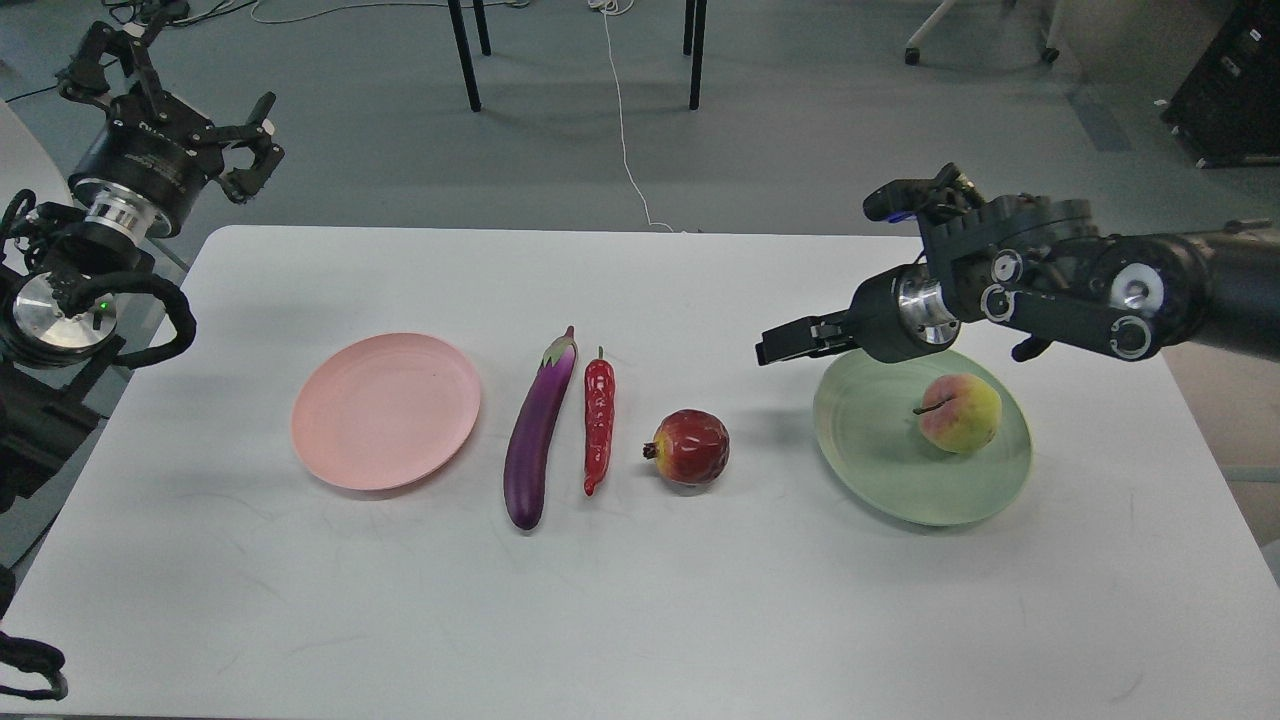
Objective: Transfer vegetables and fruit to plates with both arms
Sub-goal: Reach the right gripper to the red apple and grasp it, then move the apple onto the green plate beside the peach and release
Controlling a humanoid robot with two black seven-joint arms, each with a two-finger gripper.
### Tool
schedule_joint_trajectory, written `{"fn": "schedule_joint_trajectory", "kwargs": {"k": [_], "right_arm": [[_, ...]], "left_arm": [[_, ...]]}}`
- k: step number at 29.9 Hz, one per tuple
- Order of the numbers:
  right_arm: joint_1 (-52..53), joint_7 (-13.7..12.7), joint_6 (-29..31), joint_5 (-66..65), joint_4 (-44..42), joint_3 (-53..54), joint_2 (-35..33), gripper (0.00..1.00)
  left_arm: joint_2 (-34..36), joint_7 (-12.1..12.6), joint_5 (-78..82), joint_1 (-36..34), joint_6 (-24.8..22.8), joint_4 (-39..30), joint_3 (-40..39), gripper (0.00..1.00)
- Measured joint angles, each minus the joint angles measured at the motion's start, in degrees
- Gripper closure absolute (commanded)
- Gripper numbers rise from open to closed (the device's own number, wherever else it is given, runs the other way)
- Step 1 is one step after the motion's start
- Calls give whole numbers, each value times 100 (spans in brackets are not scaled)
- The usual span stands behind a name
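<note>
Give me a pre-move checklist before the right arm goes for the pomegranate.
1. Right gripper empty: ok, it holds nothing.
2. Right gripper open: cannot tell, the fingers are seen end-on.
3. Pomegranate free to grasp: ok, it sits alone on the table, apart from the chili pepper.
4. Room on the green plate: ok, the peach sits on its right side and the left is bare.
5. Left gripper out of the way: ok, raised beyond the table's far left corner.
6. Pink plate ready: ok, empty, beside the eggplant.
</note>
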Motion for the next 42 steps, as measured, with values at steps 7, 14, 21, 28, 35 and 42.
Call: {"fn": "schedule_joint_trajectory", "kwargs": {"k": [7, 14, 21, 28, 35, 42], "right_arm": [[-70, 28, -30, -5, -131, 40, 708, 2], [-81, 208, -1, 30, -100, 227, 780, 2], [-180, 213, 17, -14, -114, 178, 1062, 2], [-73, 149, 15, -205, -227, -35, 1221, 2], [-3, 148, 19, -376, -277, -320, 1344, 3], [-77, 148, 21, -392, -266, -567, 1453, 17]], "left_arm": [[73, 1, 0, 7, 0, 1, 0, 2], [144, -4, 0, 21, 0, 1, 0, 2], [144, -17, 0, 33, 0, 1, 0, 2], [145, -25, 0, 33, 0, 1, 0, 2], [138, -28, 0, 42, 0, 1, 0, 2], [152, -35, 0, 46, 0, 1, 0, 2]]}}
